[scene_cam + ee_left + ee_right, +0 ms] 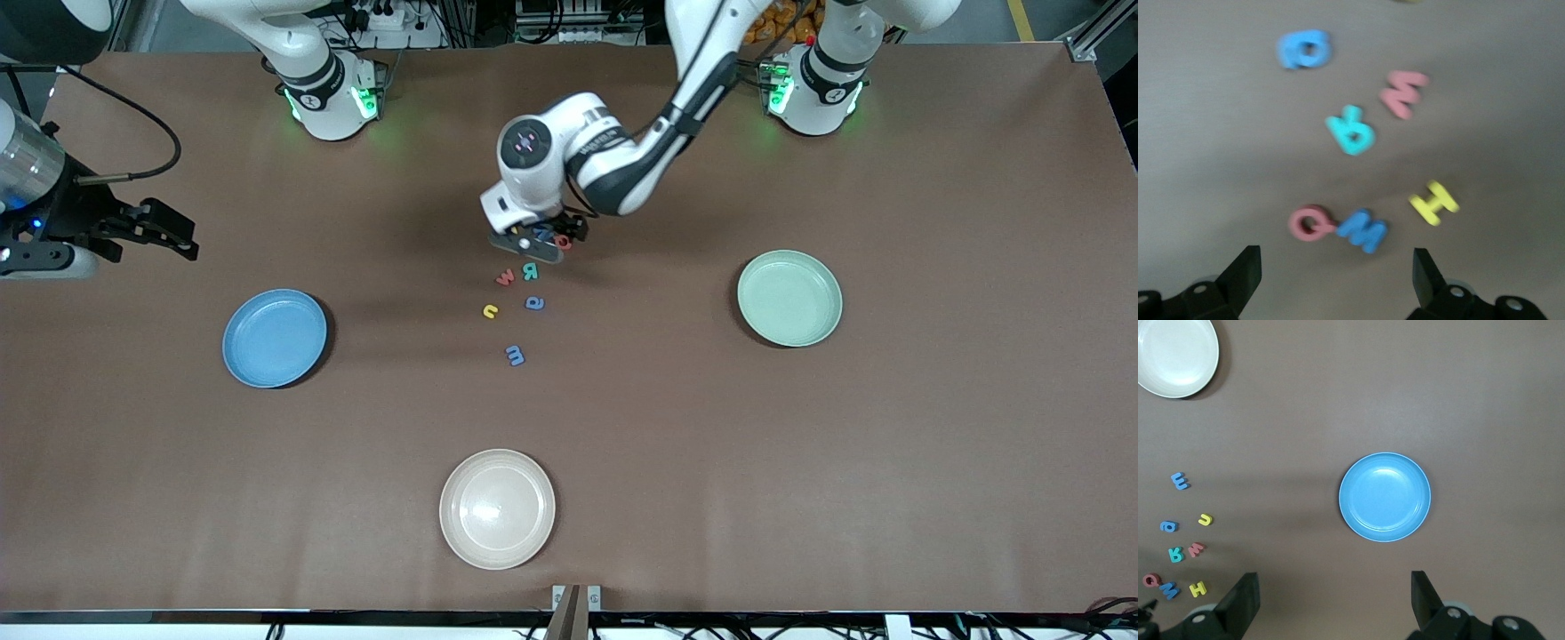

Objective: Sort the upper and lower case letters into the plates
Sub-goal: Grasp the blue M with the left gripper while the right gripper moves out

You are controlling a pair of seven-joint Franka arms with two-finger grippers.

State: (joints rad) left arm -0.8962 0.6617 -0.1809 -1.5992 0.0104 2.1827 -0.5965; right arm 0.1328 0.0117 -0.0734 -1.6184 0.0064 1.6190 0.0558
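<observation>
Small foam letters lie mid-table between the blue plate (274, 338) and the mint green plate (789, 298). My left gripper (533, 242) hangs open low over the group's end nearest the robots. In its wrist view a pink Q (1310, 223) and a blue M (1363, 230) lie just ahead of the open left gripper (1335, 280), with a yellow H (1433, 203), teal R (1351, 133), pink W (1403, 93) and blue a (1303, 49) around them. My right gripper (184, 238) waits open past the blue plate (1385, 497), empty.
A yellow u (490, 310) and a blue m (515, 356) lie nearer the front camera than the rest. A beige plate (497, 508) sits near the table's front edge. Both sorting plates hold nothing.
</observation>
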